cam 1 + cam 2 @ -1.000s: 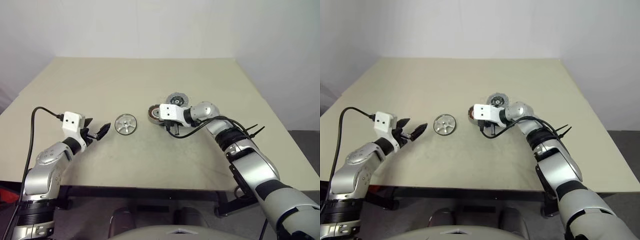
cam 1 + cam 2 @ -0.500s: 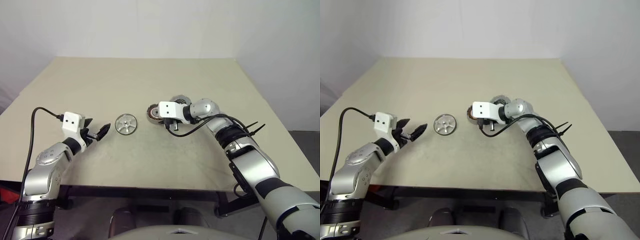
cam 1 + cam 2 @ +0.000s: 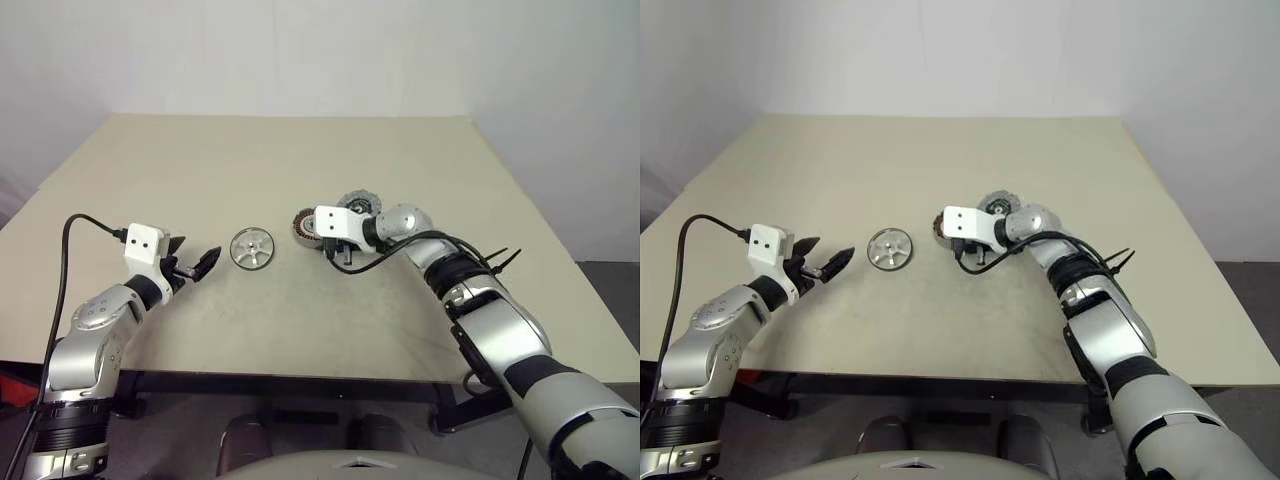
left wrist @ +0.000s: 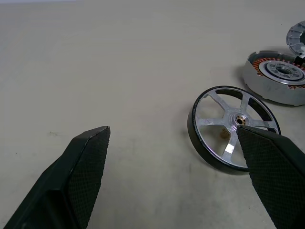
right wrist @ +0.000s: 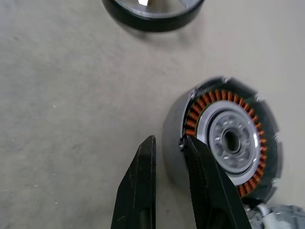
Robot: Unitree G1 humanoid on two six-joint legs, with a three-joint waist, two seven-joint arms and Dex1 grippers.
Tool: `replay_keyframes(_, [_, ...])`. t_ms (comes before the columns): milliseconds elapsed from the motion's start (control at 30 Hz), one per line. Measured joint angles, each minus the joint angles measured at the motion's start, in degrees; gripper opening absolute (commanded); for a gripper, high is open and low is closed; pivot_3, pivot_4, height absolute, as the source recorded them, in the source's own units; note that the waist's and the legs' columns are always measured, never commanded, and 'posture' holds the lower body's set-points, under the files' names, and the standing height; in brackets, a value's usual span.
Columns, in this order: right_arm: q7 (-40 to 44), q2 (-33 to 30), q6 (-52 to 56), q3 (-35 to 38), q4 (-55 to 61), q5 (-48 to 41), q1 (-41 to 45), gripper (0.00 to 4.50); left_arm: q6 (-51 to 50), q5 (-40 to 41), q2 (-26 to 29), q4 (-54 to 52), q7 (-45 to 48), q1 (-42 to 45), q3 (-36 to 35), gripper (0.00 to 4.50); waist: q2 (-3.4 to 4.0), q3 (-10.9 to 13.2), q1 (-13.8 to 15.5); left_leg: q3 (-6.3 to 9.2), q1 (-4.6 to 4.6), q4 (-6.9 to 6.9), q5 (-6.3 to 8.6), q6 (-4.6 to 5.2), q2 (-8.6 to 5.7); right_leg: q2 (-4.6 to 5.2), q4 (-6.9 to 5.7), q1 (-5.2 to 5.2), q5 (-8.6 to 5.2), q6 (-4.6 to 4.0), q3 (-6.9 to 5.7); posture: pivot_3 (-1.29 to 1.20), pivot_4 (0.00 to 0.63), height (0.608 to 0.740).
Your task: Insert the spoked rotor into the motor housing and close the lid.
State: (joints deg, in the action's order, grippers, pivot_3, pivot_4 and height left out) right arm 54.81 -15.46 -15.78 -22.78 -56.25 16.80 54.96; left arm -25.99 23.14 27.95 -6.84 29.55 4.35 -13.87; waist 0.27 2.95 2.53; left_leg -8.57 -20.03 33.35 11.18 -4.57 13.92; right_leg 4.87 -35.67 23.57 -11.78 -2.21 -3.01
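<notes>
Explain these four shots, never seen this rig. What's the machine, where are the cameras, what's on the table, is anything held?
It is a humanoid robot with two arms, each ending in two black fingers. The two wide shots come from a stereo camera on its head, looking down over a beige table. The two close shots come from cameras on the wrists, looking along each gripper's fingers.

On the table lie three motor parts: a spoked rotor, a motor housing with copper windings showing, and just behind it the lid.

The left gripper is open, near the rotor, holding nothing. The right gripper has its fingers close together at the housing's outer wall; whether they pinch the rim I cannot tell.
</notes>
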Motion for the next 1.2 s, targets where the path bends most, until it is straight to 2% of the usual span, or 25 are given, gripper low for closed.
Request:
replay_keyframes(233, [-1.23,0.36,-1.32,-0.06,-3.16,1.38,1.52,1.10,0.00,0.00,0.00,-0.02,-0.05,0.00,-0.04,4.50,0.00,0.00,0.02,0.00,0.01,0.00,0.00,0.00,0.00,0.00,-0.01,0.00,0.00,0.00,0.00,0.00,0.000,0.740])
replay_keyframes(267, [-1.23,0.39,-1.48,-0.08,-3.54,1.52,1.77,0.71,0.00,0.00,0.00,-0.02,-0.07,0.00,-0.04,4.50,0.00,0.00,0.02,0.00,0.01,0.00,0.00,0.00,0.00,0.00,-0.01,0.00,0.00,0.00,0.00,0.00,0.000,0.740])
replay_keyframes(367, [-1.02,0.47,-2.48,-0.19,-3.91,1.72,2.50,0.03,0.00,0.00,0.00,-0.03,-0.13,0.00,-0.05,4.50,0.00,0.00,0.03,0.00,0.01,0.00,0.00,0.00,0.00,0.00,-0.01,0.00,0.00,0.00,0.00,0.00,0.000,0.740])
replay_keyframes(800, [0.44,-0.13,-3.67,-0.41,-4.50,2.30,2.71,0.03,0.01,-0.03,-0.10,-0.06,-1.09,-0.09,-0.12,4.50,0.01,0.00,0.04,0.00,-0.01,0.01,0.00,0.00,0.01,0.00,0.00,0.02,0.00,-0.01,-0.02,0.00,0.000,0.740])
replay_keyframes(1033, [8.72,-2.50,-3.64,-0.48,8.14,0.90,-2.60,0.03,0.15,-0.04,-0.35,-0.10,-1.33,-0.25,-0.12,4.50,-0.01,0.00,0.03,0.00,-0.08,0.00,0.02,0.04,0.02,-0.01,0.05,0.07,-0.01,-0.01,-0.02,0.00,0.000,0.740])
replay_keyframes(1200, [11.32,-2.44,-1.07,-0.61,14.59,0.21,-5.22,0.03,0.50,-0.04,-0.82,-0.11,-1.53,-0.25,-0.09,4.50,-0.02,0.00,0.00,0.00,-0.04,0.02,0.01,0.03,0.02,-0.01,-0.02,0.07,-0.01,-0.01,-0.01,0.00,0.000,0.740])
